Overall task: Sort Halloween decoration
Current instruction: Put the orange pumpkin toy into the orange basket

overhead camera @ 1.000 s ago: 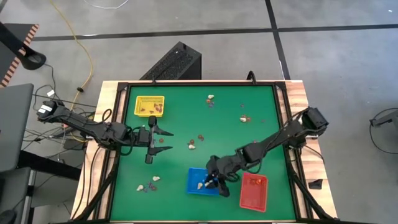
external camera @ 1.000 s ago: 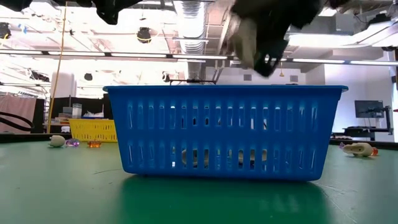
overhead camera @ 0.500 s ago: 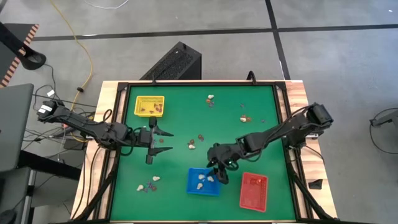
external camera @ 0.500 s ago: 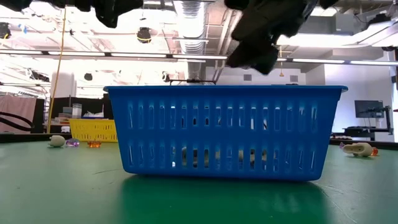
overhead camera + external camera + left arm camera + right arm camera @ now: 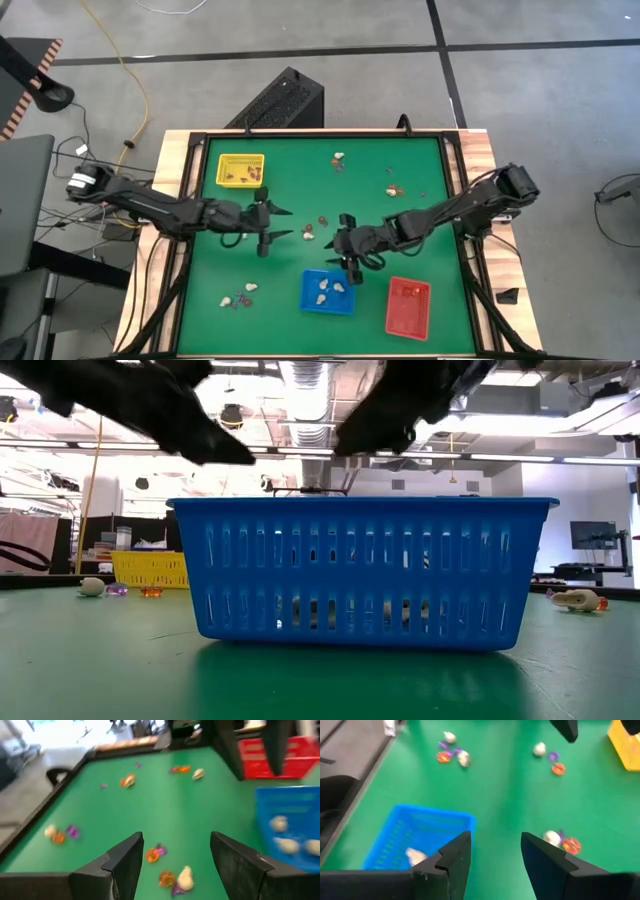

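Small whitish, purple and orange trinkets lie in scattered groups on the green table. One cluster lies mid-table, and it shows in the left wrist view just past my fingers. My left gripper is open and hovers left of that cluster. My right gripper is open and empty, above the table just beyond the blue tray's far edge, right of the same cluster. Whitish trinkets lie in the blue tray. The yellow tray holds small dark and orange pieces.
A red tray sits right of the blue one at the near edge. Other trinket groups lie at the far side, far right and near left. A black frame borders the table. The two grippers are close together mid-table.
My right gripper rose from over the blue tray and moved toward the far edge and left, to the table's middle; the whitish piece seen at its fingers a second ago is gone from them. My left gripper moved right toward the middle cluster.
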